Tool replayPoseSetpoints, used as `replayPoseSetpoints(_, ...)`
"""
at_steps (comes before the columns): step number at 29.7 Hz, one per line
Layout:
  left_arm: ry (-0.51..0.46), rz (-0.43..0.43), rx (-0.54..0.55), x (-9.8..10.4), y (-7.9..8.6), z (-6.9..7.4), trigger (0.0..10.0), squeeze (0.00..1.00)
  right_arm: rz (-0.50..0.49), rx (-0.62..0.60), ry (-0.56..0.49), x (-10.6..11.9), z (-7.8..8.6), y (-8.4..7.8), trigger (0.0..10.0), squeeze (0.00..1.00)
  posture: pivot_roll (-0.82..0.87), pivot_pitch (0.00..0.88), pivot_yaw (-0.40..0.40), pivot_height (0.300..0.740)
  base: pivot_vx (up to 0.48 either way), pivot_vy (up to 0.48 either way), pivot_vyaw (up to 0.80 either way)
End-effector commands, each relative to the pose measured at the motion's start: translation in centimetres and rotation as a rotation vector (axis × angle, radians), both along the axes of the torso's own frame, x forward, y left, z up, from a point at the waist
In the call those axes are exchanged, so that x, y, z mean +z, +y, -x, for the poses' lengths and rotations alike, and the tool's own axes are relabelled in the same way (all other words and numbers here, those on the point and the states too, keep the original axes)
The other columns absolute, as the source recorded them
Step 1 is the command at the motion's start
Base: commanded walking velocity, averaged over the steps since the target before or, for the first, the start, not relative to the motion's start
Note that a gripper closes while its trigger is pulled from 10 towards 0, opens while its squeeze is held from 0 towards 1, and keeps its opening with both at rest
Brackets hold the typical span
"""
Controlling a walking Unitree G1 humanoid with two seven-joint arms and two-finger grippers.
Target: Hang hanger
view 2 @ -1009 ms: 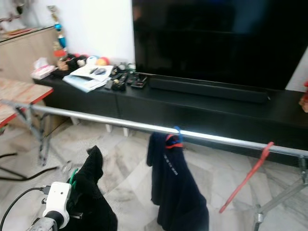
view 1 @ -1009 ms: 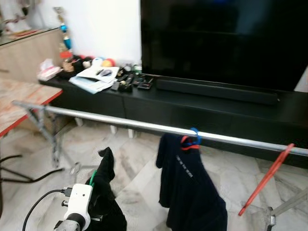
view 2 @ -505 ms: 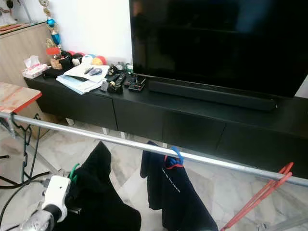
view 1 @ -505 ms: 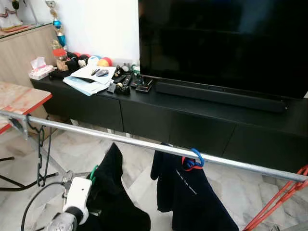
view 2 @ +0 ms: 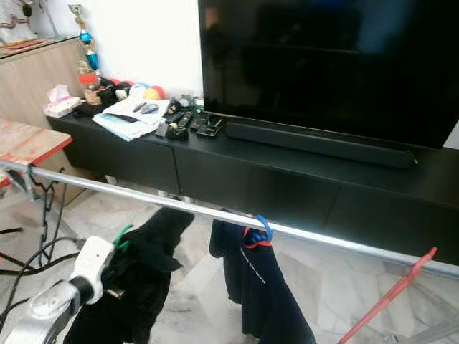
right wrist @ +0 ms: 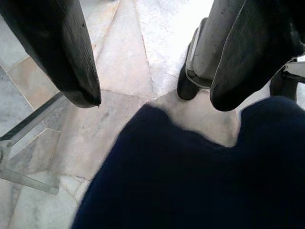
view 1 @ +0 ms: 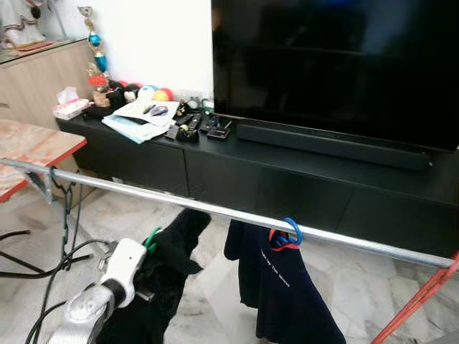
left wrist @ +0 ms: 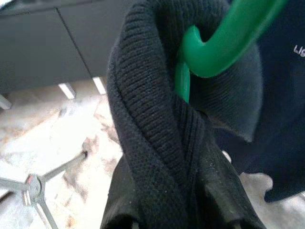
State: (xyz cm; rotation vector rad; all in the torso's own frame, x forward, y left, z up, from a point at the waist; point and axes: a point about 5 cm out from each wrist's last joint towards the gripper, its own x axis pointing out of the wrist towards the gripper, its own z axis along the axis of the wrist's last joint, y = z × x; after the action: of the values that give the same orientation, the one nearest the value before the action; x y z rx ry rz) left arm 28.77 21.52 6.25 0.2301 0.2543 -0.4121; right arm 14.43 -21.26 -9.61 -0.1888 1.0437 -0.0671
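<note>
A living room with a pale marble-tiled floor (view 1: 215,287) and, along the far wall, a long low black TV cabinet (view 1: 308,179) under a big dark television screen (view 1: 337,64).

Down at the near left, the left gripper (view 1: 147,261) is wrapped in cloth, so I cannot tell how far its jaws are parted; it carries a green plastic hanger (left wrist: 209,52) dressed with a black knitted garment (view 1: 168,265), the knit bunched around the hanger's neck and the curved green hook poking out just above the white wrist housing. That hook sits below and on the near side of the long silver metal clothes rail (view 1: 215,208), close to it but not over it. The rail runs across the room from far left to near right.

The right gripper (right wrist: 152,95) has its two black fingers (right wrist: 62,52) spread well apart with nothing between them, hanging above a dark navy garment (right wrist: 190,181) and the floor.

Just right of the black knit, a dark navy T-shirt (view 1: 280,287) with small white lettering hangs from the rail on a blue hook (view 1: 290,229) with a red hanger under it. At the far right a red plastic hanger (view 1: 423,297) slants down from the rail. On the cabinet's left end lie papers (view 1: 140,118), remotes and coloured balls; a red-edged table (view 1: 32,147) stands at the left.
</note>
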Motion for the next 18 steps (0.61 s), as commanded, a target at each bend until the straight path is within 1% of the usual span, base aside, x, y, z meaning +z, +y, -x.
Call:
replayPoseSetpoints(1,-0.035,-0.032,-0.023,1.2,0.2,-1.1,10.0,0.0,-0.001,-0.009,0.004,-0.1,0.1,0.2,10.0,0.0,0.05,0.017,0.026,0.74,0.0,0.0,0.0)
replayPoseSetpoints(3,-0.045,-0.039,-0.035,1.5,0.0,-1.6,10.0,0.0,-0.002,-0.012,0.005,-0.1,0.2,0.2,10.0,0.0,0.06,0.017,0.026,0.74,0.0,0.0,0.0)
replayPoseSetpoints(7,-0.051,-0.053,-0.032,1.5,-0.2,-1.9,10.0,0.0,-0.001,-0.011,0.006,-0.1,0.3,0.2,10.0,0.0,0.06,0.016,0.026,0.74,0.0,0.0,0.0)
replayPoseSetpoints(8,-0.06,-0.056,-0.012,1.7,-0.3,-2.4,10.0,0.0,-0.001,-0.013,0.007,-0.1,0.3,0.1,10.0,0.0,0.06,0.017,0.027,0.74,0.0,0.0,0.0)
replayPoseSetpoints(12,-0.072,-0.048,0.013,1.9,-1.0,-3.2,10.0,0.0,-0.002,-0.014,0.005,-0.1,0.3,0.1,10.0,0.0,0.06,0.017,0.027,0.74,0.0,0.0,0.0)
replayPoseSetpoints(16,-0.073,-0.054,0.015,1.9,-1.1,-3.4,10.0,0.0,-0.002,-0.014,0.005,-0.1,0.3,0.1,10.0,0.0,0.05,0.015,0.03,0.74,0.0,0.0,0.0)
replayPoseSetpoints(17,-0.078,-0.044,0.025,2.1,-1.3,-3.6,10.0,0.0,-0.002,-0.014,0.004,-0.1,0.3,0.1,10.0,0.0,0.05,0.014,0.031,0.74,0.0,0.0,0.0)
replayPoseSetpoints(18,-0.088,-0.019,0.037,2.3,-1.9,-4.0,10.0,0.0,-0.003,-0.013,0.002,-0.1,0.2,0.1,10.0,0.0,0.05,0.013,0.029,0.74,0.0,0.0,0.0)
